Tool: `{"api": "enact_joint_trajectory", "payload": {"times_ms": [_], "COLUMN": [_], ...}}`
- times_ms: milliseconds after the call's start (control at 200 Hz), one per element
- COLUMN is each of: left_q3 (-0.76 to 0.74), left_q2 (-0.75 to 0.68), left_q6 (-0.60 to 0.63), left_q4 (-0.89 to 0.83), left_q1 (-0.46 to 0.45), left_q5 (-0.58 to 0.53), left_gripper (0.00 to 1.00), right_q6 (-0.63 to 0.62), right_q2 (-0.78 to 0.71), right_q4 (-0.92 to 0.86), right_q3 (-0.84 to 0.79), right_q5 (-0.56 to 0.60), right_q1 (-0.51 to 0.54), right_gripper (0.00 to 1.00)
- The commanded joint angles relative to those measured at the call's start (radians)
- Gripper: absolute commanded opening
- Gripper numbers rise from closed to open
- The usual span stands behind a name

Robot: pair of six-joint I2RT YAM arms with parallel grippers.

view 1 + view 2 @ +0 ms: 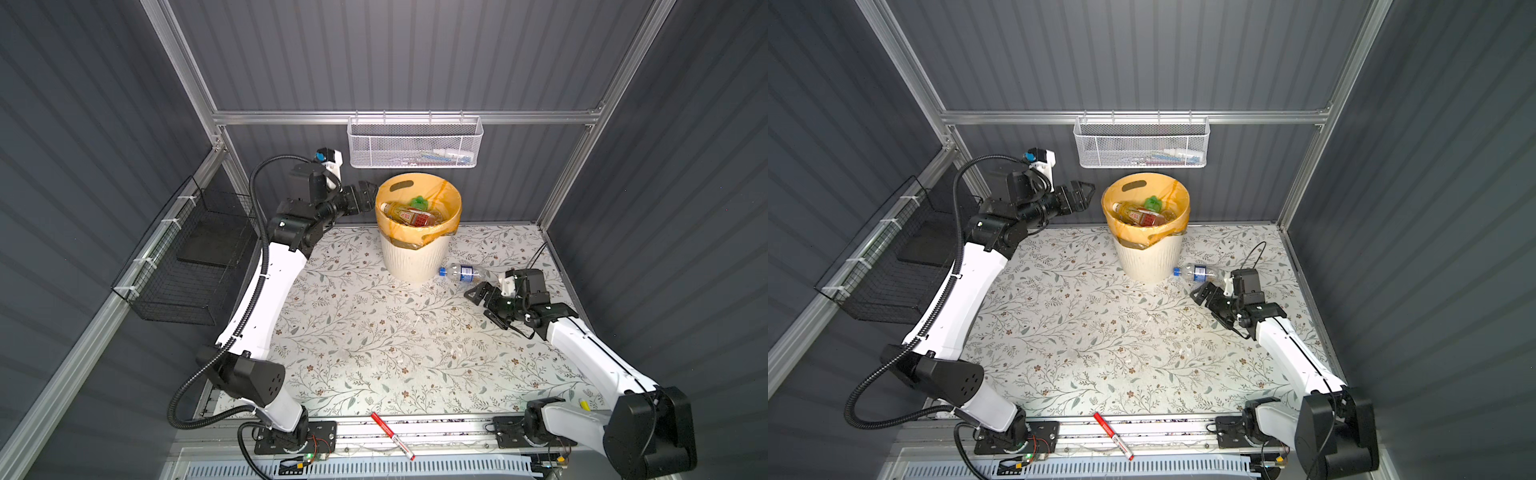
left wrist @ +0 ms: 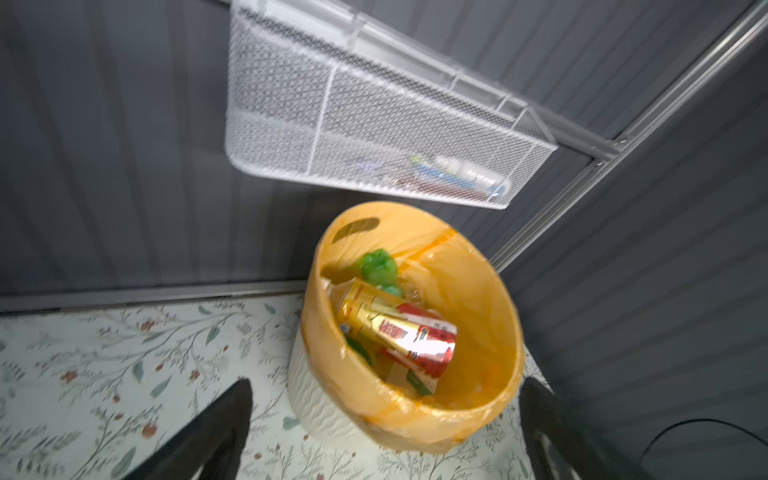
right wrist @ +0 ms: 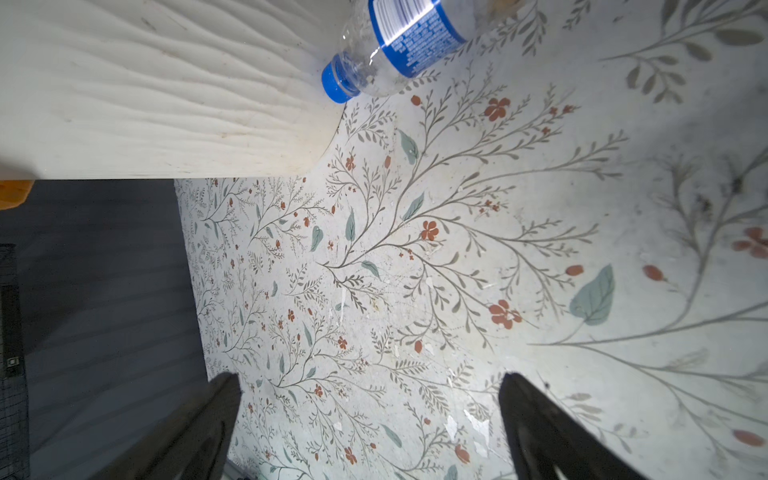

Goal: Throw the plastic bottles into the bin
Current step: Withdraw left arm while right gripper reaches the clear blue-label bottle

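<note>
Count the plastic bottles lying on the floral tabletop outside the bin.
1: a clear plastic bottle with blue cap and label lies sideways right of the cream ribbed bin, cap toward it. More may hide behind the bin.

1. Pretty clearly a robot lab test cell, not a home: the space is boxed in by grey ribbed panels [image 1: 415, 50] held in an aluminium frame [image 1: 399, 117].
2. A left arm [image 1: 257, 291] and a right arm [image 1: 590, 357] are bolted to a slotted rail [image 1: 449, 430] at 6 o'clock.
3. The table [image 1: 374, 332] is only dressed up with a scuffed floral sheet.
4. A white mesh basket [image 1: 413, 143] is hung off the frame at 12 o'clock; a black wire basket [image 1: 183, 266] is tied on at 9 o'clock.
</note>
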Motion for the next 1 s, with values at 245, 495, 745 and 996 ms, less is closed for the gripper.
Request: {"api": "enact_joint_trajectory", "payload": {"times_ms": [245, 495, 745, 996], "left_q3": [-0.603, -0.785, -0.883, -0.894], "left_q2": [-0.264, -0.364, -0.383, -0.345], "left_q6": [0.002, 0.040, 0.018, 0.022], "left_q4": [0.114, 0.089, 0.110, 0.135], "left_q1": [0.145, 0.161, 0.166, 0.167], "left_q5": [-0.017, -0.054, -0.048, -0.027], "left_gripper": [1.00, 1.00, 1.00, 1.00], "right_q6": [-0.373, -0.605, -0.665, -0.725], "right_q2": [0.295, 0.649, 0.895, 0.927], "right_q4": [-0.341, -0.491, -0.502, -0.404], "right_q3": [0.480, 0.856, 1.048, 0.977], "right_q5": [0.274, 0.291, 0.206, -0.016], "right_q1": [-0.019, -0.045, -0.054, -0.053], "right_gripper": [0.99, 0.99, 0.99, 0.99]}}
